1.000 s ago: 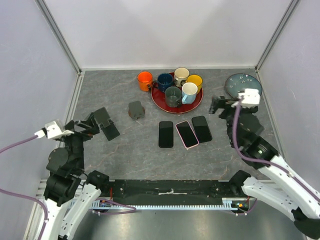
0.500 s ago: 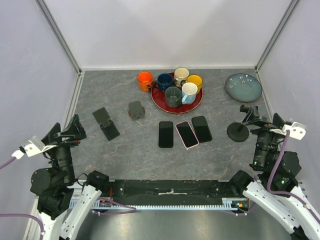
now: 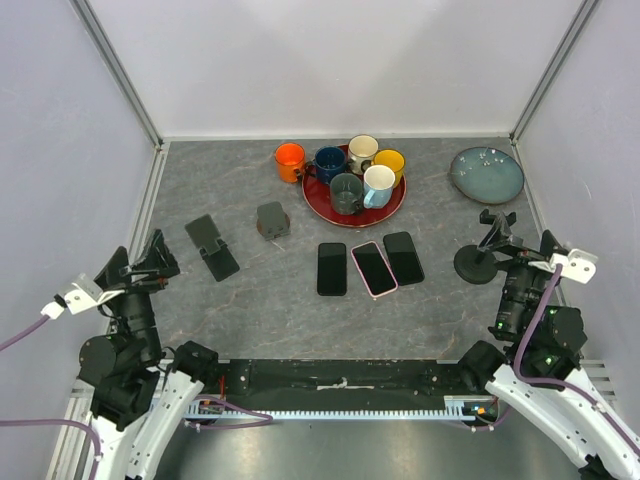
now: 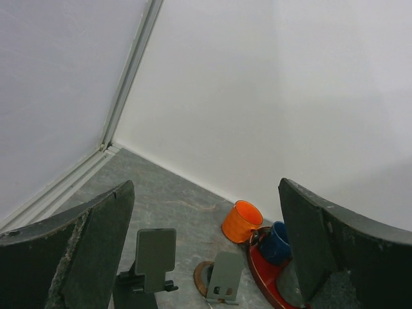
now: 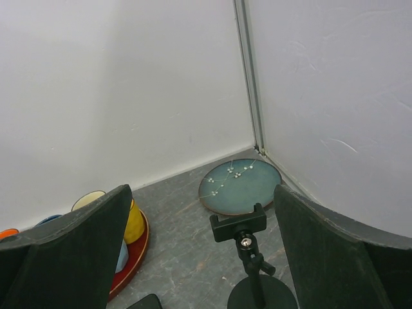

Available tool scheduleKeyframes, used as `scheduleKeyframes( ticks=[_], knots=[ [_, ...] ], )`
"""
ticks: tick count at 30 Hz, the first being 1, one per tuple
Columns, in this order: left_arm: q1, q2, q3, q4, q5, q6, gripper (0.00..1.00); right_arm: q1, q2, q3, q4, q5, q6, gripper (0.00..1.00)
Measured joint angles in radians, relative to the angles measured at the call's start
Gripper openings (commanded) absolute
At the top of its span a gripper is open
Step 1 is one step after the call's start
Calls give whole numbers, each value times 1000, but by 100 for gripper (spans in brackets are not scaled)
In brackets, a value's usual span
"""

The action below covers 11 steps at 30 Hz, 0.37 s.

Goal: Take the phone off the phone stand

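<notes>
Three phones lie flat mid-table: a black one (image 3: 331,268), a pink-cased one (image 3: 373,268) and another black one (image 3: 403,257). No stand holds a phone. A grey folding stand (image 3: 210,245) stands at the left and shows in the left wrist view (image 4: 153,254). A small grey stand (image 3: 271,220) sits on a wooden disc. A black clamp stand (image 3: 478,258) stands at the right and shows in the right wrist view (image 5: 248,244). My left gripper (image 3: 140,262) is open and empty, near the table's left front. My right gripper (image 3: 522,238) is open and empty, just beside the clamp stand.
A red tray (image 3: 395,205) with several mugs sits at the back, with an orange mug (image 3: 289,160) beside it. A teal plate (image 3: 487,174) lies at the back right corner. Walls close the table on three sides.
Both arms have moved outward. The left gripper left the folding stand and the right gripper left the clamp stand, which now stands uncovered.
</notes>
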Motion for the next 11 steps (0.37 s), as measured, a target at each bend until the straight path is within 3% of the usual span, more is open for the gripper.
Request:
scheduleKeyframes(
  ticks=[11],
  knots=[
    [0,0,-43,47,-23,35,100,0,-8,-35,72,7,-50,98]
  ],
)
